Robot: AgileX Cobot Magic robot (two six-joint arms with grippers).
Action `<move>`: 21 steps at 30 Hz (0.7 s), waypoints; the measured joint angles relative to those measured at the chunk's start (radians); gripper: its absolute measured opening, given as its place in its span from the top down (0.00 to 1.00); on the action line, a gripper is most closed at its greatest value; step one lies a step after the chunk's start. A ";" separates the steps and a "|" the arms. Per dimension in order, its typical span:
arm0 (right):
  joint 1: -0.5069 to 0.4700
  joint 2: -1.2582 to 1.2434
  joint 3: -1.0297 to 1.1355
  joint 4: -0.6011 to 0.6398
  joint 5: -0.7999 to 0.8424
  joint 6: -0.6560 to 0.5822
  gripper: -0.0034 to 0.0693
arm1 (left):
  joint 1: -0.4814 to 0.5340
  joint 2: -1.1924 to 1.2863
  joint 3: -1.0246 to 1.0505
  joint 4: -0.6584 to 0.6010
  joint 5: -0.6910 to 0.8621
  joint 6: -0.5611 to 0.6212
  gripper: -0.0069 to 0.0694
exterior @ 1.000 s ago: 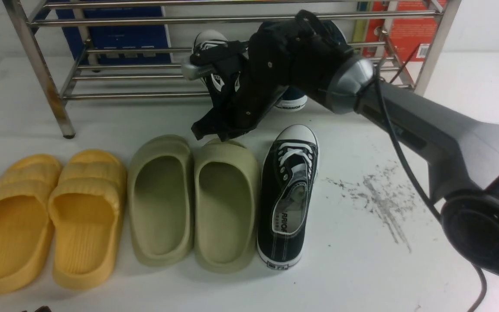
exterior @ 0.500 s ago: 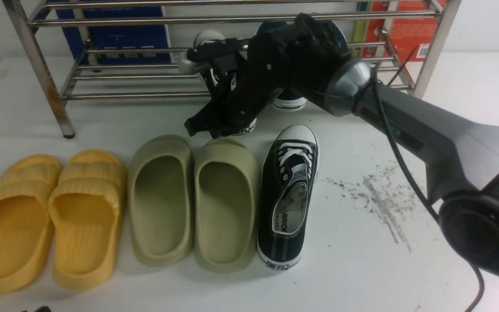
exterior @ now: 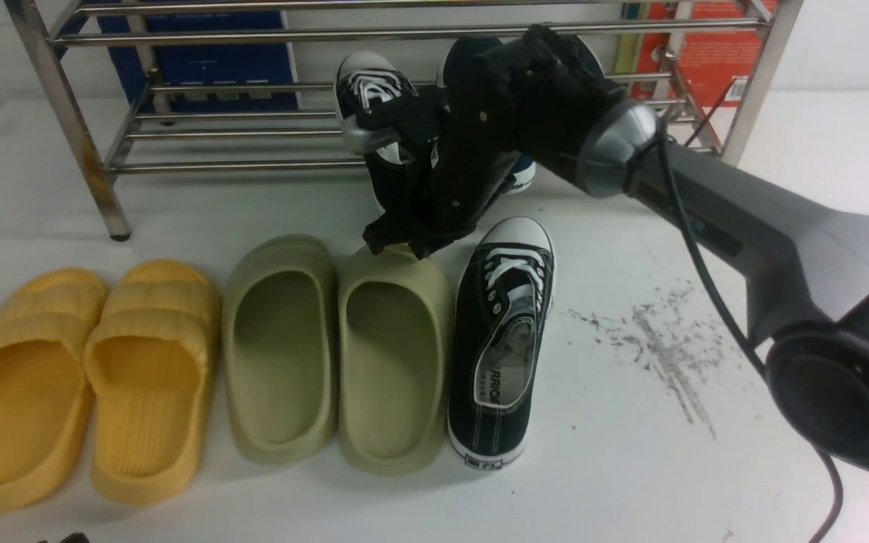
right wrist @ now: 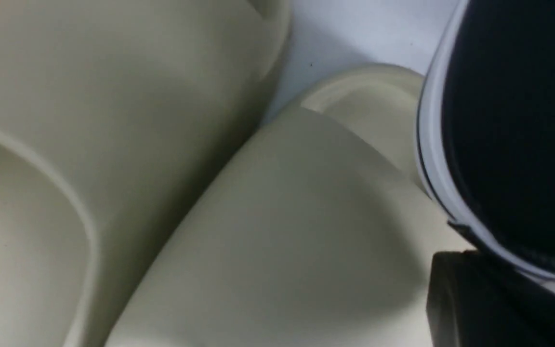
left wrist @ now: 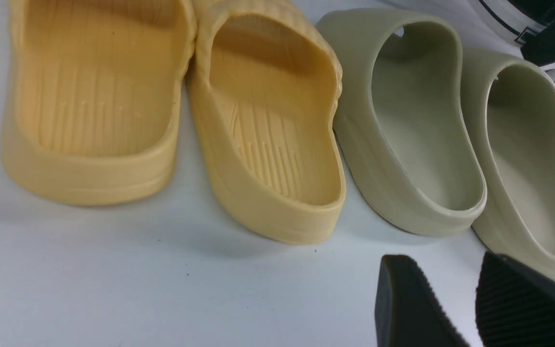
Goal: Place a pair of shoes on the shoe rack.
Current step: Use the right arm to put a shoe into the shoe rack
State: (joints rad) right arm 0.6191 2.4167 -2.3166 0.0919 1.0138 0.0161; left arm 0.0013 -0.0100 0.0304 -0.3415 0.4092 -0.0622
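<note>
Right claw (exterior: 404, 237) is pinched narrow on one black canvas sneaker (exterior: 368, 79). The grip seems to be at the heel collar, though the claw's own body hides the exact spot. That sneaker is tilted steeply: its white toe cap sits in the upper middle of the frame at the lower rods of the shoe rack (exterior: 216, 165), and its heel hangs low, just above the toe of an olive foam slide (exterior: 393, 362). Whether the toe already rests on a rod, I cannot tell.

To finish this placement well, I would raise the heel so the shoe levels out, then slide it forward until the sole spans at least two rods before letting go. Released at this tilt, it might slip back onto the desk (exterior: 631, 467). It also wants keeping clear of the navy slip-on (exterior: 516, 177) just to its right.

Left claw (left wrist: 443, 262) stands part open with nothing between its fingers (low over the desk, near the slides).

The count:
- Two black sneakers: one held, and its mate (exterior: 502, 339) flat on the desk at centre.
- Two olive slides.
- Two yellow foam slides (exterior: 151, 377) at lower left.
- One navy slip-on plainly visible.
- One rack.
</note>
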 joint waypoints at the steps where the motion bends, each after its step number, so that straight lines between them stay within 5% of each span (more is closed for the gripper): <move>1: 0.000 0.005 0.001 0.000 -0.005 0.000 0.93 | 0.000 0.000 0.000 0.000 0.000 0.000 0.60; 21: 0.000 0.006 0.003 0.010 -0.251 0.013 0.93 | 0.000 0.000 0.000 0.000 0.000 0.000 0.60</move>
State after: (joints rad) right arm 0.6189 2.4230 -2.3133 0.1017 0.7626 0.0295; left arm 0.0013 -0.0100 0.0304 -0.3415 0.4092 -0.0622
